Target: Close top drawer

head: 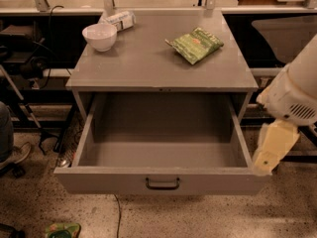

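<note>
The top drawer (99,180) of the grey cabinet stands pulled far out toward me. It is empty inside, with a small dark loop handle (162,183) at the centre of its flat front. The lower drawers are hidden beneath it. My gripper (270,151), a cream-coloured piece under the white arm (294,95), hangs at the right. It sits just beside the drawer's front right corner, near the top edge of the front panel.
The cabinet top (148,66) holds a white bowl (99,36), a white packet (119,20) and a green snack bag (194,44). A green object (62,230) and a cable (118,214) lie on the floor. Dark shelving and someone's shoe (12,157) are at the left.
</note>
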You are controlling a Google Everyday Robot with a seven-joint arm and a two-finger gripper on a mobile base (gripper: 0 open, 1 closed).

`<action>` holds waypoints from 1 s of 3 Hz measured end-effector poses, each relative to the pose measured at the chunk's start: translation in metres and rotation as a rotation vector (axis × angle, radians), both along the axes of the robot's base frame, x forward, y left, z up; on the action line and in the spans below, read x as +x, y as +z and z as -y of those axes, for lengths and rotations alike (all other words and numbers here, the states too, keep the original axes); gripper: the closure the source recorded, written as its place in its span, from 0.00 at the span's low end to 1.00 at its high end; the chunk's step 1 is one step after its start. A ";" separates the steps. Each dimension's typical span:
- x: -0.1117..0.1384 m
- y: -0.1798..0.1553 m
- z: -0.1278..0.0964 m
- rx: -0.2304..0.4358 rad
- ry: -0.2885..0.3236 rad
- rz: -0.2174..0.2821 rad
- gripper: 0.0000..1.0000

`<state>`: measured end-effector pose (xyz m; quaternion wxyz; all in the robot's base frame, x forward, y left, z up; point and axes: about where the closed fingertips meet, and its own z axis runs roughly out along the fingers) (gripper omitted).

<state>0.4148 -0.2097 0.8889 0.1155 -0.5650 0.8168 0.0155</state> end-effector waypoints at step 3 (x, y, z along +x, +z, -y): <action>-0.046 -0.109 0.001 0.027 -0.162 -0.201 0.00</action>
